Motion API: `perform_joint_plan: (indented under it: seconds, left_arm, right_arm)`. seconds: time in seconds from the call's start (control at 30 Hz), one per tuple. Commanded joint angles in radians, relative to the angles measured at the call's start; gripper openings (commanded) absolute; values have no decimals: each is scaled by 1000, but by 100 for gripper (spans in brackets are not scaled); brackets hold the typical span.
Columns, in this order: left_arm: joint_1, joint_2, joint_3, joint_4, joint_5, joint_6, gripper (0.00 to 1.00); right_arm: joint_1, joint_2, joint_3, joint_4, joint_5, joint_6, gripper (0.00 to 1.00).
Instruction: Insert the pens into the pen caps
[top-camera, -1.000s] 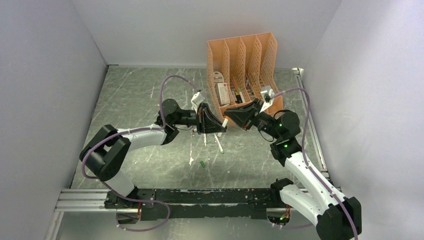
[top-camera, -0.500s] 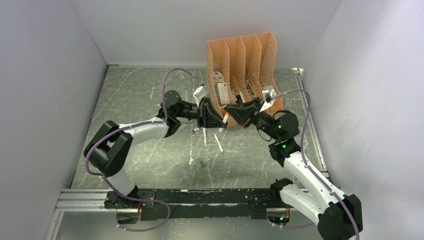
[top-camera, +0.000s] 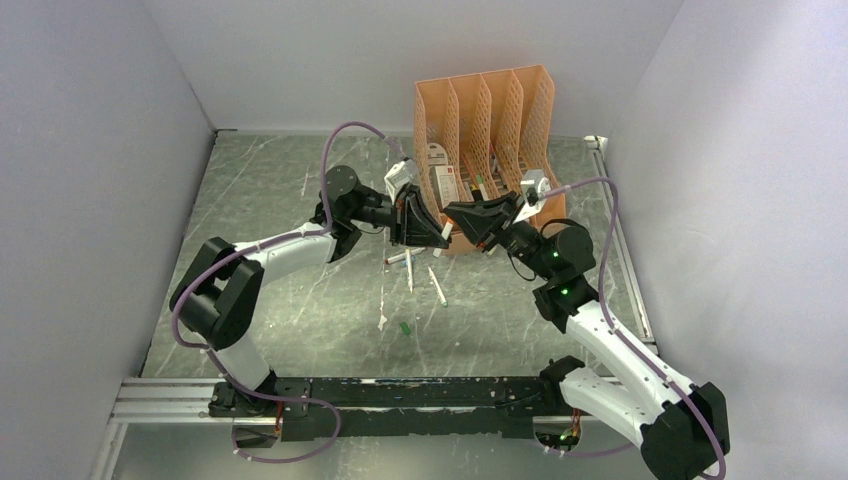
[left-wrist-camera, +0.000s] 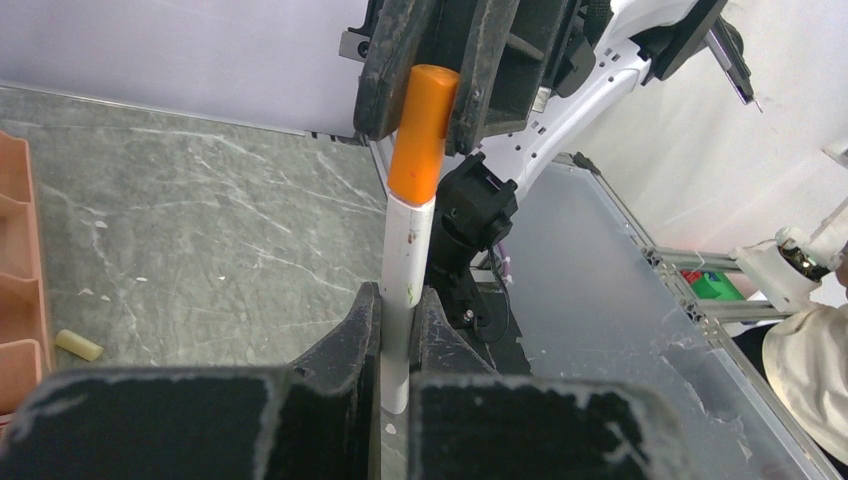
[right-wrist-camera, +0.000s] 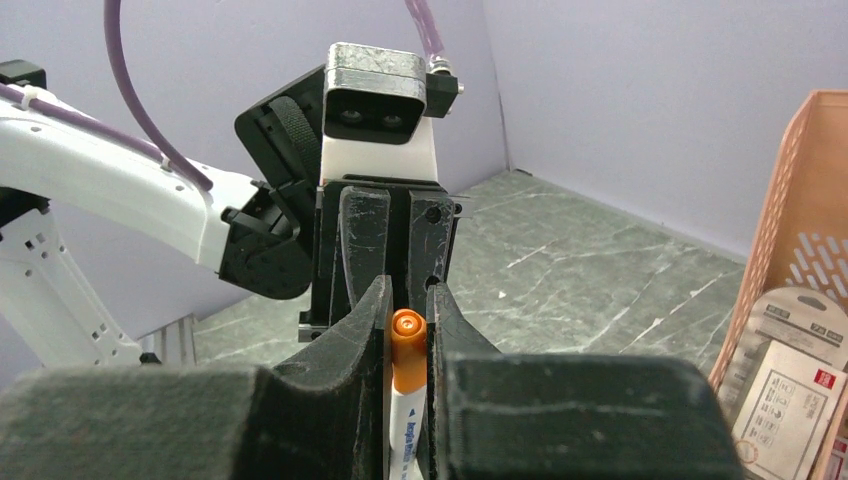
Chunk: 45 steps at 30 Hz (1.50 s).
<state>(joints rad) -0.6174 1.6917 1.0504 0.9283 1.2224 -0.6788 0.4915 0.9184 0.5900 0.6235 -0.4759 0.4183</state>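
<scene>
Before the rack, we grip tight: our left gripper clamps a pen, our right gripper its orange cap

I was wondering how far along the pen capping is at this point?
Done: the orange cap looks pushed onto one pen. In hand: that pen, gripped between the left fingers, its cap between the right fingers. Remaining: loose pens and a green cap on the table.

Peach lattice organiser, carded packet inside, grey marbled table
</scene>
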Motion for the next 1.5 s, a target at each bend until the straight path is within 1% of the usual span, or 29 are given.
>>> perform_joint_plan:
  seconds: [0.0, 0.37, 0.53, 0.73, 0.9, 1.03, 1.23, 1.47]
  left_arm:
    - [29, -43, 190, 169, -293, -2, 7]
    - [55, -36, 260, 172, -281, -18, 7]
    - [58, -17, 298, 187, -275, -31, 7]
    - [58, 3, 315, 220, -276, -53, 7]
    - [59, -7, 334, 209, -275, -42, 7]
    - [69, -20, 337, 201, -279, -39, 7]
    - [85, -23, 332, 241, -282, -75, 7]
    - [85, -17, 334, 239, -261, -85, 7]
  right_arm:
    - [98, 82, -129, -376, -270, 31, 0]
    - [119, 113, -193, -363, -256, 26, 0]
    - [124, 139, -222, -316, -272, 48, 0]
    - [163, 175, -237, -279, -253, 71, 0]
    - [200, 209, -241, -289, -205, 66, 0]
    - [201, 227, -246, -301, -197, 57, 0]
    - [205, 230, -253, -328, -183, 42, 0]
    - [206, 228, -243, -310, -167, 59, 0]
